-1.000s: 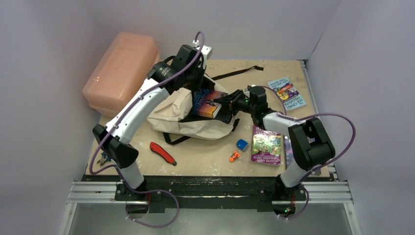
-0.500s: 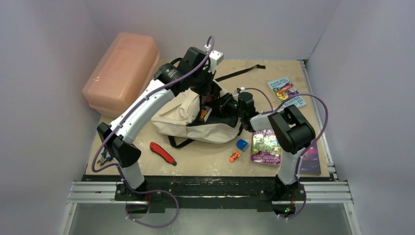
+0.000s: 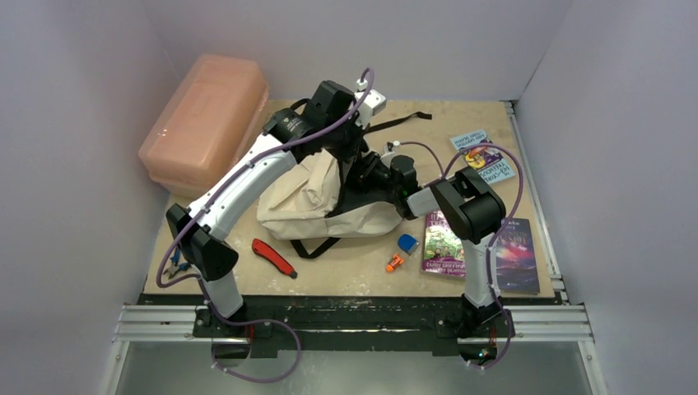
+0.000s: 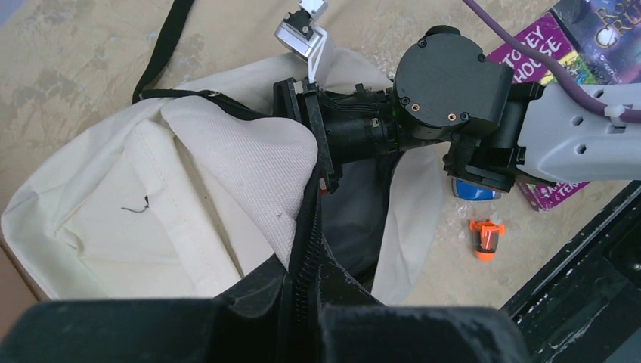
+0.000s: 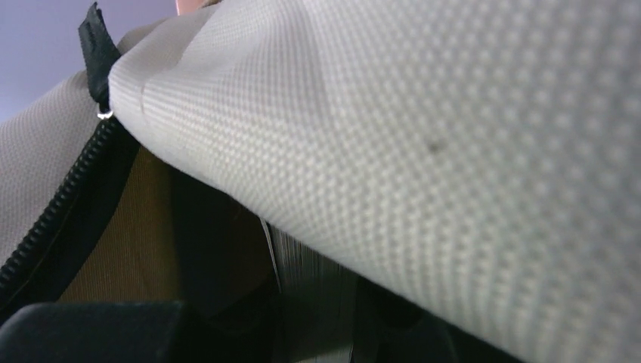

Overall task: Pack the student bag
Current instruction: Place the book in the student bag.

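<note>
across the table (image 3: 354,276), contents run as follows. pink box (image 3: 202,123): at the far left corner, lid on, apart from the work. student bag (image 3: 300,202): lying at table centre, mouth turned toward the right arm, one black strap trailing toward the far edge.

left gripper (image 4: 302,321): pressed together on the bag's black zipper edge and holding the upper lip raised, so the mouth gapes. right gripper (image 5: 314,325): pushed deep into that mouth, with fabric draped over it. a ribbed grey edge, possibly book pages, shows between its fingers. they are pinching it.

three books lie outside the bag, all at the right: a dark book (image 3: 514,255) nearest the right edge, a purple book (image 3: 444,243) just beside it, and a blue book (image 3: 483,156) farther back. a red knife (image 3: 273,257) lies near the bag's front edge. a blue piece (image 3: 407,243) and an orange piece (image 3: 395,262) sit close together beside the purple book.

judgement: the step in hand is an insertion into the bag, with packing well short of done. the next move calls for the right arm to back straight out without snagging the lip, while the left holds the mouth wide for the next book.
</note>
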Available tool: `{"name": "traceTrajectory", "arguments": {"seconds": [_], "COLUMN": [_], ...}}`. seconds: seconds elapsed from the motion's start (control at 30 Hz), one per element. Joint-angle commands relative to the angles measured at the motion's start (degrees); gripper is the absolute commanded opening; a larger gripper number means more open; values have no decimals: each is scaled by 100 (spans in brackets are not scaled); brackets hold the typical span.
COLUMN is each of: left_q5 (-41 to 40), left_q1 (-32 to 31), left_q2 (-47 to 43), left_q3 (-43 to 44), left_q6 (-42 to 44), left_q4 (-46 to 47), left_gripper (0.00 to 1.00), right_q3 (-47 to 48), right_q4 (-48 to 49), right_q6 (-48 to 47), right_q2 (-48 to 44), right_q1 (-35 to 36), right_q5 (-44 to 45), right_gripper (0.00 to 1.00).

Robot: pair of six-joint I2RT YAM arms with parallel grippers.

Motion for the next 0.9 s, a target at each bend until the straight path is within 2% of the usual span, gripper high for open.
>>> {"name": "traceTrajectory", "arguments": {"seconds": [0.0, 0.07, 0.2, 0.4, 0.5, 0.57, 0.67, 0.77, 0.87], "left_q5": [-117, -398, -912, -1961, -2021, -1844, -1890, -1922, -1884], "left_q1": [-81, -89, -104, -124, -126, -124, -126, -130, -119], "left_q2": [118, 293, 684, 1252, 1240, 1142, 919, 512, -53], "left_q3": [436, 669, 1050, 1627, 1570, 1342, 793, -20, -1056], "left_q6": [564, 607, 983, 1799, 1787, 1654, 1437, 1301, 1509], "left_q4": [692, 690, 970, 1244, 1313, 1274, 1096, 1070, 1451], "left_gripper": [0, 0, 0, 0, 0, 0, 0, 0, 0], "right_q3": [272, 176, 107, 38, -266, -432, -494, -290, -66], "right_q4": [1157, 915, 1201, 632, 462, 286, 69, -451, -862], "right_q6": [-163, -341, -128, -328, -585, -686, -764, -992, -1237], "right_q2": [-356, -484, -487, -876, -1254, -1482, -1558, -1476, -1408], "right_q1": [73, 7, -191, -421, -452, -446, -354, -266, -243], "right_q5": [-92, 146, 472, 1004, 1356, 1532, 1351, 749, -46], "right_gripper": [0, 0, 0, 0, 0, 0, 0, 0, 0]}}
